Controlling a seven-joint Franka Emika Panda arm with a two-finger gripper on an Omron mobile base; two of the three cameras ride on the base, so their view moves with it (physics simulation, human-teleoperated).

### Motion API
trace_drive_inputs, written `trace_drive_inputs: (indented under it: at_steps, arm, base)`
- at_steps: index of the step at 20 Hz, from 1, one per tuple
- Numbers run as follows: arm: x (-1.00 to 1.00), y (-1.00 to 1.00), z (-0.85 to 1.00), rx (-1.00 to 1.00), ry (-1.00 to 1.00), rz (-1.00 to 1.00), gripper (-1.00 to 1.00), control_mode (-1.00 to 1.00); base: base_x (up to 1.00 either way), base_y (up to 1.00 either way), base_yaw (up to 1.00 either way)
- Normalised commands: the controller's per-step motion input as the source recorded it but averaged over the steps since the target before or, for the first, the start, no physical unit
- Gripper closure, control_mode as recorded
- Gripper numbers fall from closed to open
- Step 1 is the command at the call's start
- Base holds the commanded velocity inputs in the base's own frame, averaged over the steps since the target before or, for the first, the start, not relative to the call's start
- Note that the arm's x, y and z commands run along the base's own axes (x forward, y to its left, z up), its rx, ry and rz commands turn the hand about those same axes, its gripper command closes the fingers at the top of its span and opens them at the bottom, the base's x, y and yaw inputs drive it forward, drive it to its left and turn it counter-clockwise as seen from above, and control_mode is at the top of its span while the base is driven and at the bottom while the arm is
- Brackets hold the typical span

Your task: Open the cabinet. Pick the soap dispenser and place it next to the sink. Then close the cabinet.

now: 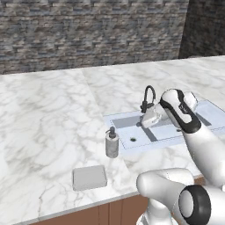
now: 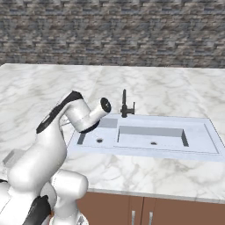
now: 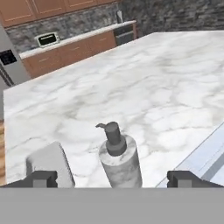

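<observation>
So the soap dispenser [image 1: 112, 144] stands upright on the marble desk [image 1: 48, 114] just left of the sink [image 1: 167, 127], near a flat grey tray [image 1: 89, 177], and the pincer [image 3: 111, 179] sits spread wide, back from it, gripping nothing.

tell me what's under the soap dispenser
The dispenser stands upright on the marble counter, beside the sink. Nothing else shows beneath it. Its base is cut off in the hand view.
</observation>
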Motion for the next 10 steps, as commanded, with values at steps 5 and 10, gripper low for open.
trace_drive_inputs:
  at_steps: [5,10]
  arm:
    - [-0.74,0.0,1.0,-0.12,0.11,-0.21,-1.0,-1.0]
    - [-0.76,0.0,1.0,-0.14,0.08,-0.25,-1.0,-1.0]
  base:
    - [0.0,0.0,0.0]
    - [0.0,0.0,0.0]
